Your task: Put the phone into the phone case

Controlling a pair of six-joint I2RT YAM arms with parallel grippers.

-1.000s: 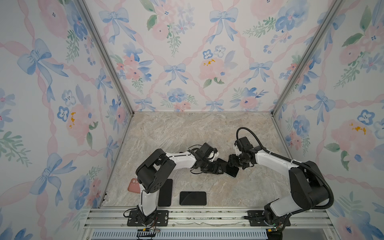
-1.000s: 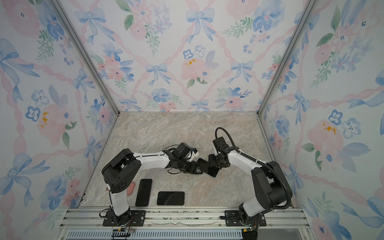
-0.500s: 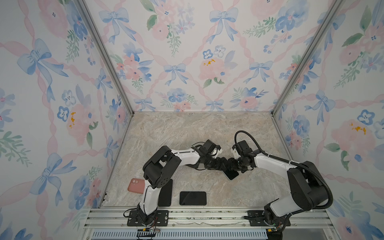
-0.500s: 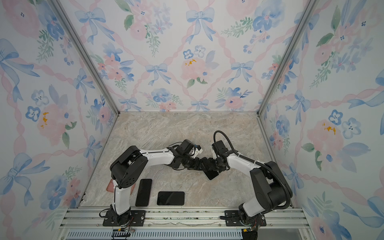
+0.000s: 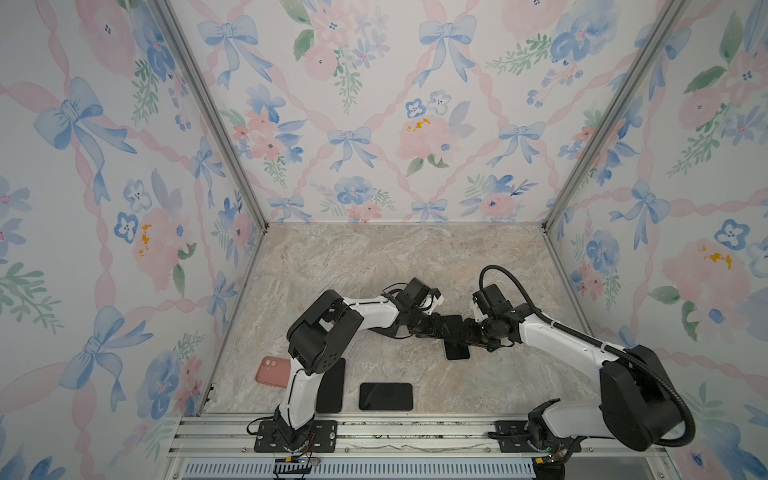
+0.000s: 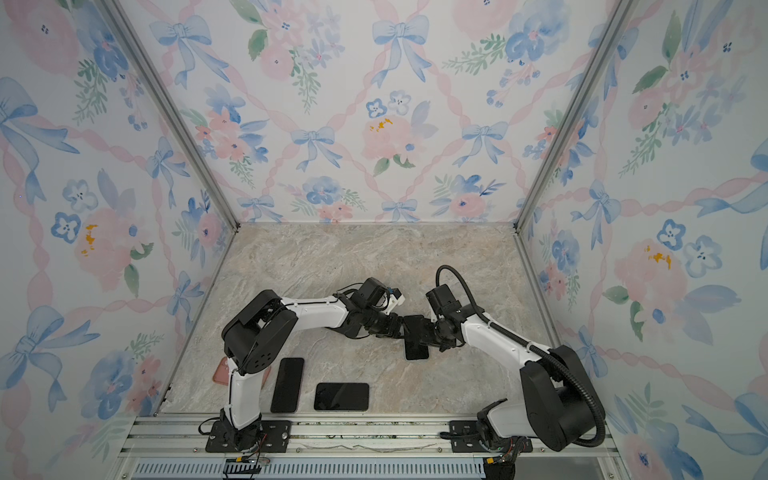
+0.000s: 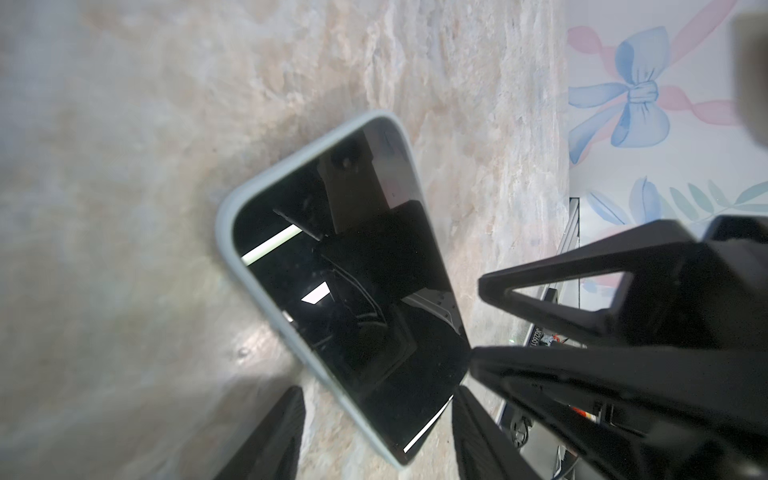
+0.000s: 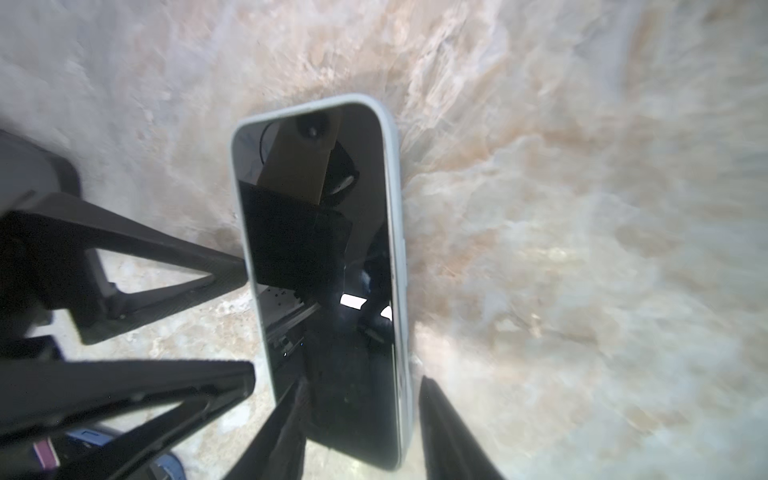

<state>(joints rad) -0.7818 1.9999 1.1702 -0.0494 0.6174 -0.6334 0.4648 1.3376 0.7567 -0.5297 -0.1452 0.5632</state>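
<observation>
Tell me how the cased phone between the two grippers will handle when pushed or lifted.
The cased phone looks like a stiff flat slab, so it should not flex or roll. Being thin and wide, it will probably slide on the tabletop rather than tip. Its glossy screen looks slippery; the pale case rim likely grips better.

Black phone (image 7: 353, 270), in pale case (image 7: 223, 237), screen up

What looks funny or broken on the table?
Nothing looks broken or spilled. The phone sits in its pale case mid-table. Only the pink case lies tilted near the left wall, partly hidden behind the left arm.
</observation>
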